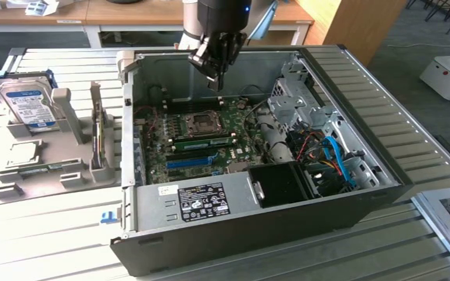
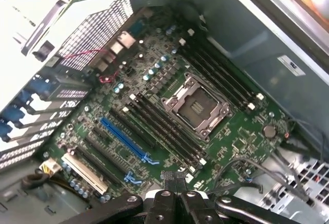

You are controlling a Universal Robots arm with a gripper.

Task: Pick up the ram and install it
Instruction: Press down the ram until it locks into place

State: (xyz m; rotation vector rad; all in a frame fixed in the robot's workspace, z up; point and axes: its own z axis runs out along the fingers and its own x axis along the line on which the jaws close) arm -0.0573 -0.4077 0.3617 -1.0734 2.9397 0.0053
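A slim green ram (image 1: 203, 141) with pale patches lies along a memory slot just in front of the CPU socket (image 1: 202, 122) on the motherboard, inside the open computer case (image 1: 248, 234). My gripper (image 1: 216, 79) hangs above the back of the case, over the motherboard, apart from the ram. Its fingers are shut, with nothing between them. In the wrist view the fingertips (image 2: 175, 182) press together over the board, with the CPU socket (image 2: 197, 108) and the dark memory slots (image 2: 164, 127) below. I cannot pick out the ram among those slots.
A grey holder (image 1: 45, 175) on the exterior view's left carries a silver-and-blue hard drive (image 1: 26, 105) and an upright expansion card (image 1: 96, 132). A slim dark strip (image 1: 33, 170) lies low on it. Drive cages and blue cables (image 1: 338, 161) fill the case's right side.
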